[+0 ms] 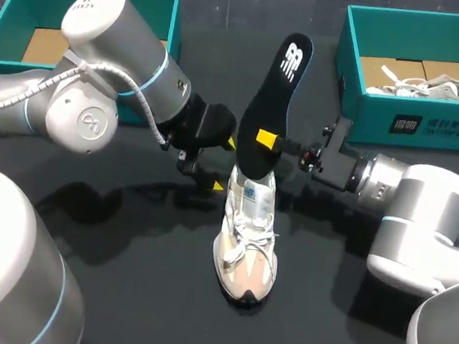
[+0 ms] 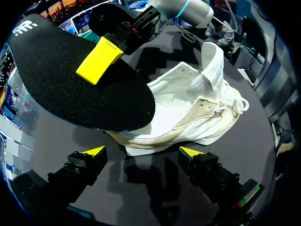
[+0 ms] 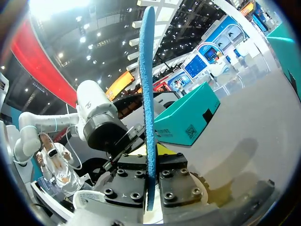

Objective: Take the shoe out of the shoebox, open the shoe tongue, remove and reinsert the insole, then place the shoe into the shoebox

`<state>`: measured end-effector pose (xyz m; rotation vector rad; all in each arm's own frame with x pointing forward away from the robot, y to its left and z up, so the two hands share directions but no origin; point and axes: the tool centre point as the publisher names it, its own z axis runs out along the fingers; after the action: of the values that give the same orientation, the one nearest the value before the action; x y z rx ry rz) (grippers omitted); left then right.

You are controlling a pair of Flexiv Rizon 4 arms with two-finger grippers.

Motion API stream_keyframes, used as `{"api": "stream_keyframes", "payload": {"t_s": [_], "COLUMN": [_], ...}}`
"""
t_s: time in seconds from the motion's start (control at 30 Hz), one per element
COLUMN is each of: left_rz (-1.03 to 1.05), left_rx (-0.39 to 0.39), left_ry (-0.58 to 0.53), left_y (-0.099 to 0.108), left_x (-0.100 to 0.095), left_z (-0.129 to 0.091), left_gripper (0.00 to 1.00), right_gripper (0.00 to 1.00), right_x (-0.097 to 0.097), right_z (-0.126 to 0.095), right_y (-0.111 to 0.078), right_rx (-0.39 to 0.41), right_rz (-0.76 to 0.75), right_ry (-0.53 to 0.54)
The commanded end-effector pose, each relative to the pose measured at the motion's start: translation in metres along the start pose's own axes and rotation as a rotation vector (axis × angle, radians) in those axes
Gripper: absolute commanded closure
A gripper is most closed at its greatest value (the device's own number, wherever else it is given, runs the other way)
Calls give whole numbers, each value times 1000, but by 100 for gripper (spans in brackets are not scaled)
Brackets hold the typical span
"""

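A black table [image 1: 118, 292] is filling the head view, with two teal boxes sitting along its far edge. The left shoebox [image 1: 17, 2] is standing at the far left. The right shoebox [image 1: 415, 126] is standing at the far right and holding a second pale shoe [image 1: 444, 86].

A white and beige shoe [image 1: 246, 248] is standing upright on its sole near the middle of the table, well apart from both boxes, with its toe pointing toward the camera. Its tongue [image 1: 252, 192] is standing raised above the laces.

The right arm is coming in from the right side. The right gripper [image 1: 267, 139] is clamping a black insole [image 1: 274, 95] near its lower end, one yellow fingertip pressing on the visible face. In the right wrist view the insole [image 3: 148, 94] is showing edge-on, squeezed between the two fingers [image 3: 127, 183]. The insole is standing almost upright, with its lower end hanging over the shoe's heel opening. Whether it is reaching inside cannot be told.

The left arm is coming in from the left. The left gripper [image 1: 224, 165] is hovering just beside the heel with its fingers spread wide and gripping nothing. In the left wrist view the shoe [image 2: 188, 113] is lying just ahead of that gripper [image 2: 142, 151], and the insole [image 2: 70, 80] is hanging over it.
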<state>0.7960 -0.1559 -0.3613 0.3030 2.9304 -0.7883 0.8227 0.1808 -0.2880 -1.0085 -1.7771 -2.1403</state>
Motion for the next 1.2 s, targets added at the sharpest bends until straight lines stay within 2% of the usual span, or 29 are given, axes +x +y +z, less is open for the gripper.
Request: {"api": "stream_keyframes", "payload": {"t_s": [0.03,0.6,1.2], "left_rz": [1,1,1], "left_rx": [-2,-2,-2], "left_ry": [0,0,0], "left_y": [0,0,0], "left_x": [0,0,0], "left_z": [0,0,0], "left_gripper": [0,0,0], "right_gripper": [100,100,100], "right_x": [3,1,-4], "right_z": [3,-4,-8], "right_y": [-3,-4,-14], "right_rx": [-14,-34,-24], "right_rz": [-11,-75,-72], "right_ry": [-16,-22,7]}}
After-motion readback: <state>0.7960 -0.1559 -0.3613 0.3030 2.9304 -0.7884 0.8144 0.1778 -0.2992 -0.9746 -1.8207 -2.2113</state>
